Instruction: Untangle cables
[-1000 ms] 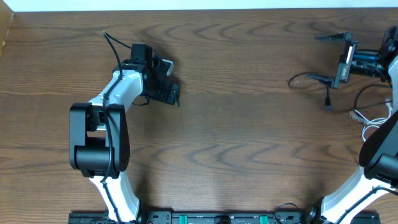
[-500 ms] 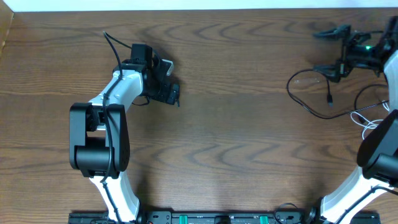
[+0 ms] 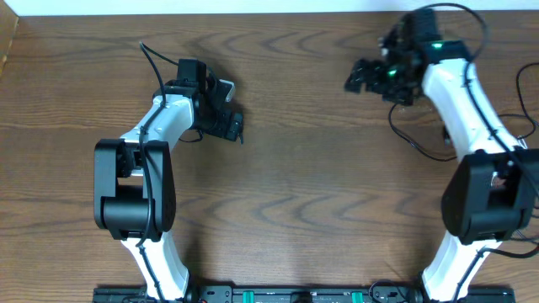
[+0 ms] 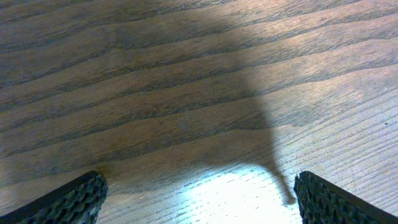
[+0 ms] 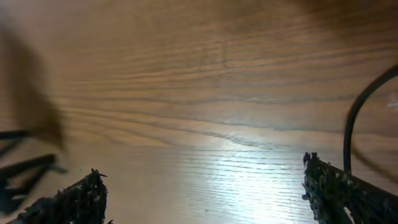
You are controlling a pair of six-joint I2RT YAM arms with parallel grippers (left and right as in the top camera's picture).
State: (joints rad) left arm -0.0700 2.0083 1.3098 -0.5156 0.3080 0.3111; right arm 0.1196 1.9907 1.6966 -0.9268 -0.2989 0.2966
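Jaws on both arms stand wide apart and hold nothing. On the left arm [image 3: 160,126] the left jaws hang over bare wood at about 10 o'clock on the bench [image 3: 320,194]. The right jaws hover near 1 o'clock. A thin black cord [image 3: 410,142] lies loose on the bench at roughly 2 o'clock, just beside the right arm [image 3: 459,93] and partly hidden under it.

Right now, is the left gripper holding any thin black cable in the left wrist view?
No: the left gripper stands open, with only brown wood-grain table showing between its black ridged fingers.
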